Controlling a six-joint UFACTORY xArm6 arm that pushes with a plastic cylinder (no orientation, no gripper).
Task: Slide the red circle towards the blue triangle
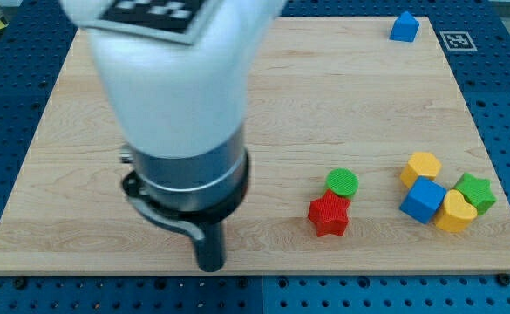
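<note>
Tip [210,264] sat bare near board's bottom edge, touching nothing, well left of blocks. No red circle seen; only red star [329,215], touching green circle [343,181]. Blue triangle [404,27] at top right. Risk: careless push drags green circle along.

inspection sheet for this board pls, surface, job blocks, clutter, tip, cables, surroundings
surface: wooden board, pale, mostly bare across its middle
job's things: blue triangle near the view's top right corner; no red circle seen, the only red block is a red star
clutter: green circle touching the red star's upper side; cluster at the view's right of orange block, blue cube, yellow block, green star
grippers: my tip at the view's bottom, left of the red star, touching no block
cables: nothing seen
surroundings: blue perforated table; a printed marker beside the board's top right corner
</note>
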